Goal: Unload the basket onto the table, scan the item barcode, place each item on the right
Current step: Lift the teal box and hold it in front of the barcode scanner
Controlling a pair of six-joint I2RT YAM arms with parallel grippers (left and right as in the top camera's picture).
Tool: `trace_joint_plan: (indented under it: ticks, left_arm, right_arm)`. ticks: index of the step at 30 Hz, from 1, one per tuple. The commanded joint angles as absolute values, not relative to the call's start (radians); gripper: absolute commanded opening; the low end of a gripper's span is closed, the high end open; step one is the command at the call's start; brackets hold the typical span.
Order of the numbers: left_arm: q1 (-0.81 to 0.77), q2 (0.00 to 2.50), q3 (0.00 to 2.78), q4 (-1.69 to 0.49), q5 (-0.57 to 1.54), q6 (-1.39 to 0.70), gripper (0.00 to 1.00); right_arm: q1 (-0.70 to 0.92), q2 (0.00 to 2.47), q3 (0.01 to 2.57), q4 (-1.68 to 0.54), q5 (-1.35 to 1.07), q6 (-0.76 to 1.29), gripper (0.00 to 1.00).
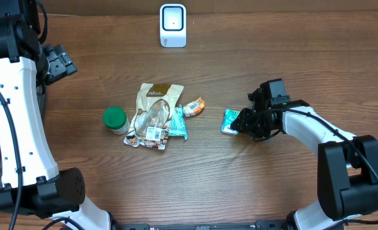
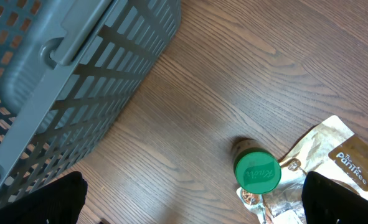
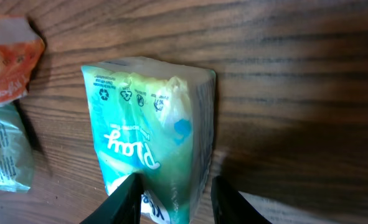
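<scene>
The brown wood-grain table (image 1: 291, 191) carried everything. A grey slatted plastic basket (image 2: 59, 74) sat beside the left gripper (image 2: 193, 211), whose fingers stood wide apart over bare wood, holding nothing. A small white box scanner with a dark window (image 1: 173, 25) stood at the far middle. A beige foil pouch (image 1: 155, 102) and a green-lidded jar (image 1: 115, 119) lay centre-left. Right of them, on the table, was the teal plastic tissue packet (image 3: 146, 124). The right gripper (image 3: 174, 205) appeared to be closing on its right end, though the contact ran off frame. The step in hand was the pick-up. Next, I judged, the packet needed lifting and turning barcode-first toward the scanner.
</scene>
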State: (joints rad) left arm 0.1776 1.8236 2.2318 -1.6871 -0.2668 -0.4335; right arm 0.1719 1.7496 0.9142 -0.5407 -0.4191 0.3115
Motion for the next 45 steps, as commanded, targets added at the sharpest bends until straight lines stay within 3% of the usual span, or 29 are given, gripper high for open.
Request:
trace_joint_plan:
  ticks: [1,4,11,13,22,35,40,45]
  left_arm:
    - [0.176,1.819,2.233,-1.689,-0.280,-0.418,1.00]
    - [0.176,1.819,2.233,-1.689,-0.280,-0.418,1.00]
    - [0.176,1.819,2.233,-1.689,-0.280,-0.418,1.00]
    - [0.176,1.819,2.233,-1.689,-0.280,-0.418,1.00]
    - [0.176,1.819,2.233,-1.689,-0.280,-0.418,1.00]
    - [0.176,1.819,2.233,-1.689,-0.280,-0.418,1.00]
    - [0.176,1.819,2.233,-1.689,-0.280,-0.418,1.00]
    - [0.176,1.819,2.233,-1.689,-0.280,-0.418,1.00]
  right_arm:
    - [0.176,1.765,0.894,-0.525,-0.424,0.319,0.34]
    - [0.176,1.766,0.892,-0.514,-0.424,0.319,0.34]
    - [0.176,1.766,0.892,-0.498,-0.424,0.323,0.16]
    - [0.175,1.766,0.893,-0.500,-0.454,0.322,0.04]
    - [0.136,1.723,0.964,-0.552,-0.839,0.207,0.04]
    - [0.084,1.588,1.036,-0.491,-1.388,0.210,0.04]
    - [0.043,1.588,1.036,-0.383,-1.569,0.345,0.04]
    - [0.029,1.588,1.036,-0.272,-1.570,0.567,0.04]
